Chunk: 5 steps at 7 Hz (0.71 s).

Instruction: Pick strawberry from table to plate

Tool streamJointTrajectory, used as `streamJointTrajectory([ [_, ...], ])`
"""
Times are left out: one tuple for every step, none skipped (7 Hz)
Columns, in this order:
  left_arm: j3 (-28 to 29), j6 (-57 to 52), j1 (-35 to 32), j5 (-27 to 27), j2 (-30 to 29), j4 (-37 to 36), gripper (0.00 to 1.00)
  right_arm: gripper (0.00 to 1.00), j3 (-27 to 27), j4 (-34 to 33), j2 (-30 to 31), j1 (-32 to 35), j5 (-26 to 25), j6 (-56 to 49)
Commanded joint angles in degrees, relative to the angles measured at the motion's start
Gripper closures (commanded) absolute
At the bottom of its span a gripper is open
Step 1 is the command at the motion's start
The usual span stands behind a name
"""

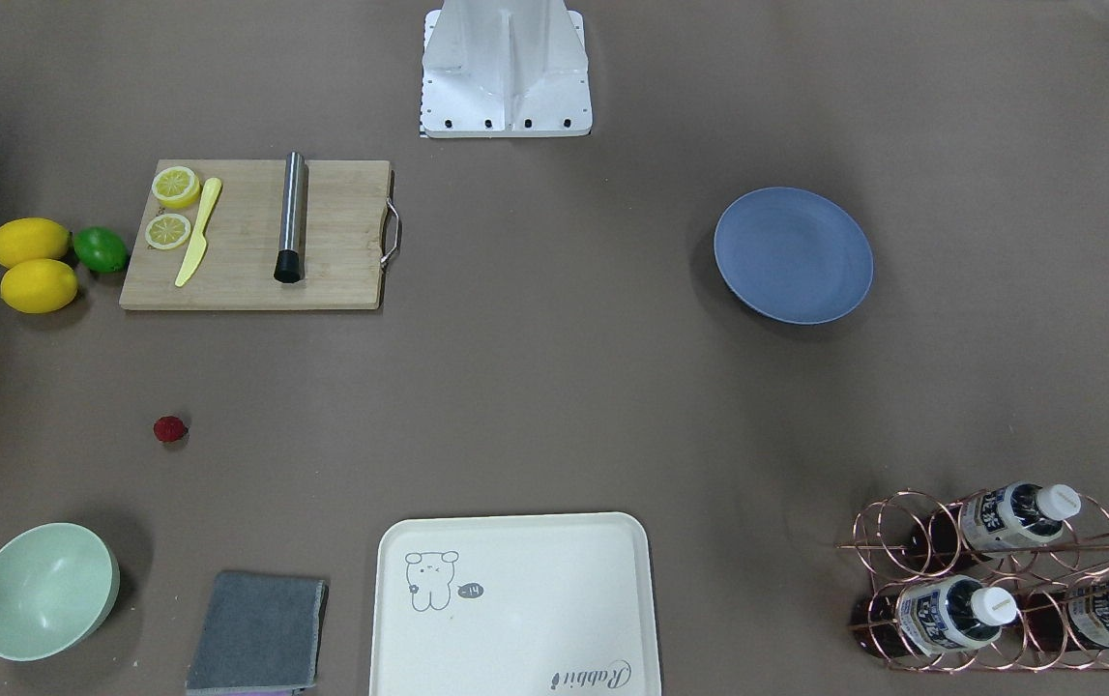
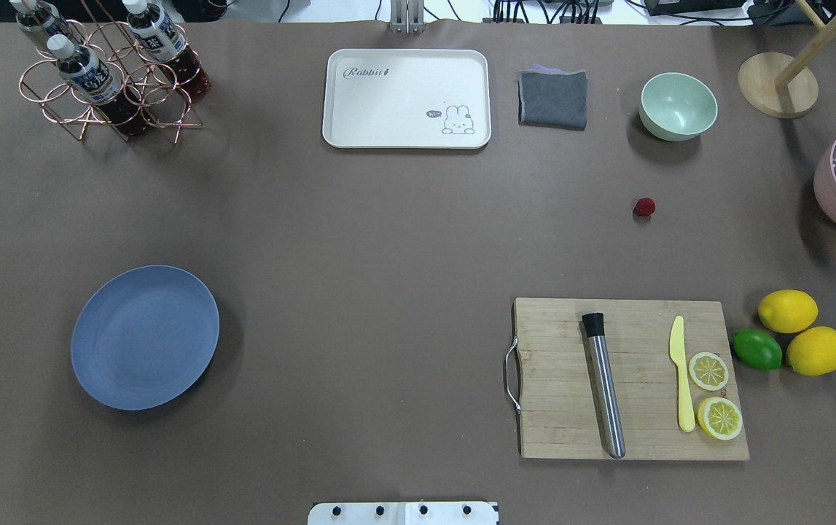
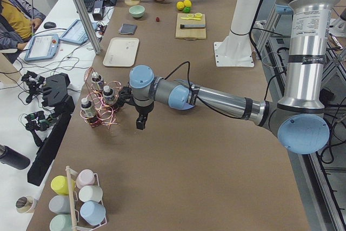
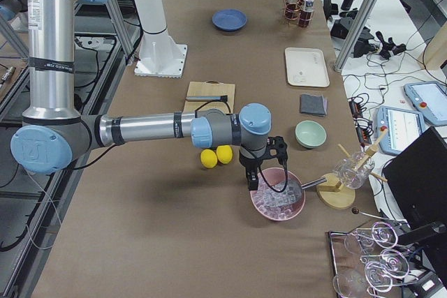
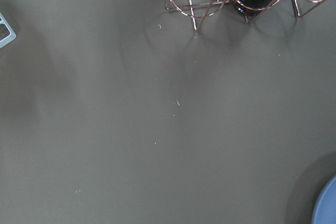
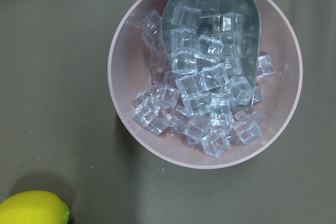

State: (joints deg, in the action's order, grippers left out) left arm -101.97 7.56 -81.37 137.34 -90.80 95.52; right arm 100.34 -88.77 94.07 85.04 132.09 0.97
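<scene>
The small dark red strawberry (image 1: pixel 170 429) (image 2: pixel 644 207) (image 3: pixel 157 19) lies alone on the brown table (image 2: pixel 388 240), between the pale green bowl and the cutting board. Far across the table the blue plate (image 1: pixel 793 255) (image 2: pixel 144 337) (image 4: pixel 230 19) holds nothing, and its rim shows at the corner of the left wrist view (image 5: pixel 328 203). My left gripper (image 3: pixel 140 125) hangs over bare table beside the bottle rack. My right gripper (image 4: pixel 251 185) hovers over a pink bowl of ice. I cannot tell whether either is open or shut.
A cutting board (image 2: pixel 629 379) carries a steel muddler, a yellow knife and two lemon halves, with lemons and a lime (image 2: pixel 756 348) beside it. Along the far edge stand the green bowl (image 2: pixel 678 106), a grey cloth (image 2: pixel 552 98), a cream tray (image 2: pixel 407 98) and a copper bottle rack (image 2: pixel 111 73). A seated person (image 3: pixel 16 14) is off the table.
</scene>
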Motion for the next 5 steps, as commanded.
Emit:
streamJointTrajectory([
  [-0.1,-0.1,0.3,-0.1,-0.1,0.3,0.03,0.00,-0.2,0.0,0.6,-0.2,1.2,-0.1],
  [0.2,-0.3,1.6,-0.1,-0.3,1.8,0.03,0.00,-0.2,0.0,0.6,-0.8,1.2,-0.1],
  [0.2,0.3,5.0,-0.1,-0.3,2.6,0.03,0.00,-0.2,0.0,0.5,-1.1,1.2,-0.1],
  [0.0,3.4,5.9,-0.1,-0.3,2.7,0.02,0.00,0.0,0.0,0.2,-1.1,1.2,-0.1],
  [0.5,8.1,8.4,-0.3,0.0,4.9,0.02,0.00,0.2,0.0,0.2,-1.1,1.2,-0.1],
])
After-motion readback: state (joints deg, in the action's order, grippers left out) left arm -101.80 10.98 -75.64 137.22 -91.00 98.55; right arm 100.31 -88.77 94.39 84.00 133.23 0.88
